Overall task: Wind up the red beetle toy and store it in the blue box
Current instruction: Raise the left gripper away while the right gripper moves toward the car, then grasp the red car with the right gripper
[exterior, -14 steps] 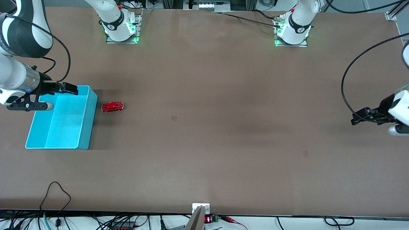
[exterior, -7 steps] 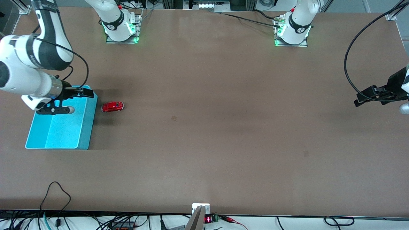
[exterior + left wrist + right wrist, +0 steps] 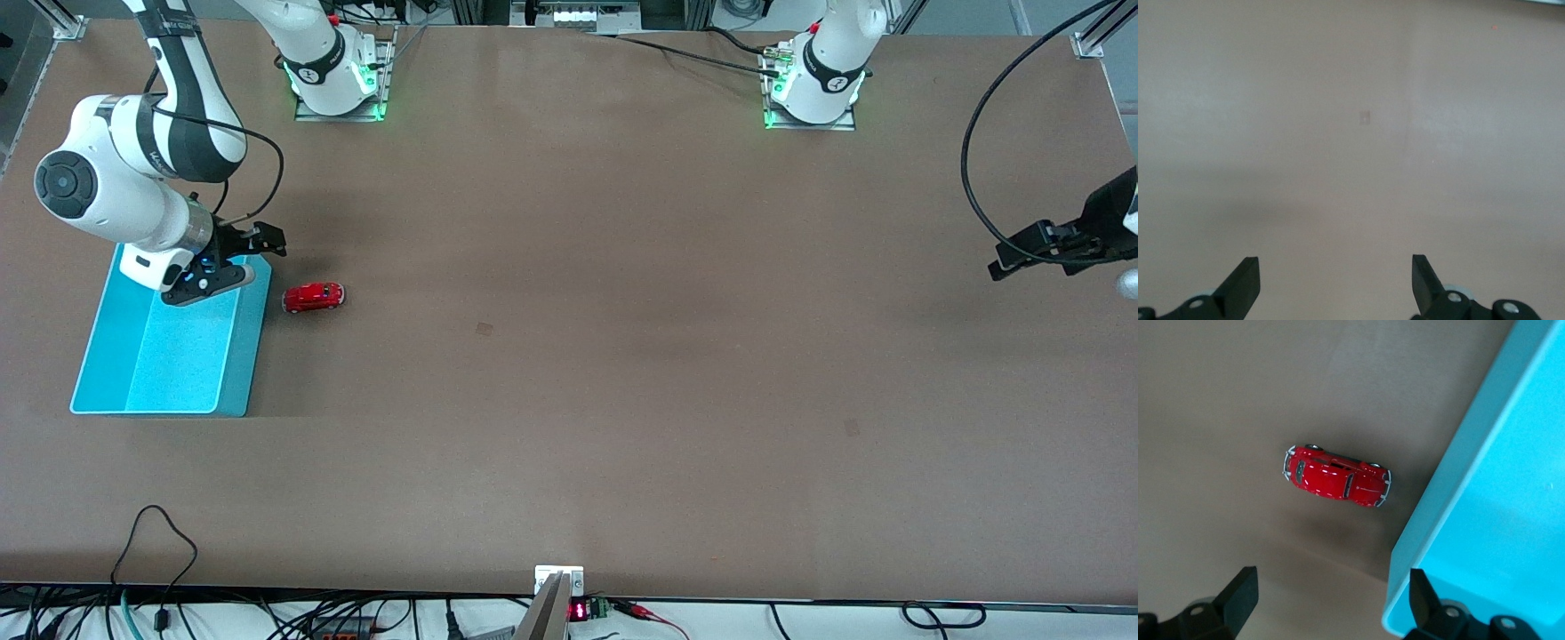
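From the front we see the right pincer (image 3: 253, 242) spread over the blue box's (image 3: 240, 356) corner, the red beetle toy (image 3: 313, 297) on the table (image 3: 569, 356) just beside it. The left pincer (image 3: 1009, 258) waits, well apart.

Our left wrist view shows spread fingers (image 3: 1245, 283) over bare table.

Our right wrist view shows fingers (image 3: 1238, 597) spread, toy (image 3: 1337, 477) between them beside the box (image 3: 1485, 487).
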`<act>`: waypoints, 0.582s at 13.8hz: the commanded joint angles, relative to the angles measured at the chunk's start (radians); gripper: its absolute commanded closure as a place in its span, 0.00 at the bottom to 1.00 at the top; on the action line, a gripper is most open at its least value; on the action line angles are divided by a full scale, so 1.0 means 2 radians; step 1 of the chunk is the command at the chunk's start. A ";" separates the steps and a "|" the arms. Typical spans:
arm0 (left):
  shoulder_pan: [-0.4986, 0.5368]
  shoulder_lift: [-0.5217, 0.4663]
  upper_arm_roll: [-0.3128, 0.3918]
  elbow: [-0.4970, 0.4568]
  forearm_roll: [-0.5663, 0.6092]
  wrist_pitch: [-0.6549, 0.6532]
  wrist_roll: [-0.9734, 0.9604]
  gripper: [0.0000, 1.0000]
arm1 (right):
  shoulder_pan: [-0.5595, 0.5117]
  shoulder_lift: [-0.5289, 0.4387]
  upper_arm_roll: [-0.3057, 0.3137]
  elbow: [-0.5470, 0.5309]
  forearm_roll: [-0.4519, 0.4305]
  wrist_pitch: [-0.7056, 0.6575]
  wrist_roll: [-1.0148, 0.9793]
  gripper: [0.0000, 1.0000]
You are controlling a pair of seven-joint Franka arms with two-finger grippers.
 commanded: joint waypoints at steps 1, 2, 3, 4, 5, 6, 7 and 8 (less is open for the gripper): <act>-0.003 -0.030 0.006 -0.034 -0.002 0.003 0.007 0.00 | -0.008 0.007 0.004 -0.014 -0.001 0.031 -0.117 0.00; -0.003 -0.030 0.006 -0.034 -0.002 0.002 0.007 0.00 | -0.008 0.013 0.008 -0.018 -0.008 0.049 -0.156 0.00; -0.001 -0.028 0.006 -0.031 -0.002 0.000 0.007 0.00 | -0.008 0.018 0.017 -0.027 -0.018 0.071 -0.187 0.00; -0.003 -0.022 0.006 -0.024 -0.002 -0.001 0.002 0.00 | -0.008 0.021 0.022 -0.042 -0.033 0.098 -0.206 0.00; -0.003 -0.021 0.005 -0.023 -0.002 0.000 0.000 0.00 | -0.008 0.023 0.023 -0.065 -0.043 0.130 -0.214 0.00; -0.003 -0.023 0.006 -0.019 -0.002 0.000 0.000 0.00 | -0.008 0.023 0.030 -0.091 -0.058 0.172 -0.228 0.00; -0.003 -0.022 0.005 -0.015 -0.002 0.000 -0.003 0.00 | -0.008 0.025 0.042 -0.109 -0.072 0.206 -0.239 0.00; -0.005 -0.022 0.004 -0.015 -0.002 0.000 -0.013 0.00 | -0.008 0.031 0.047 -0.116 -0.087 0.228 -0.244 0.00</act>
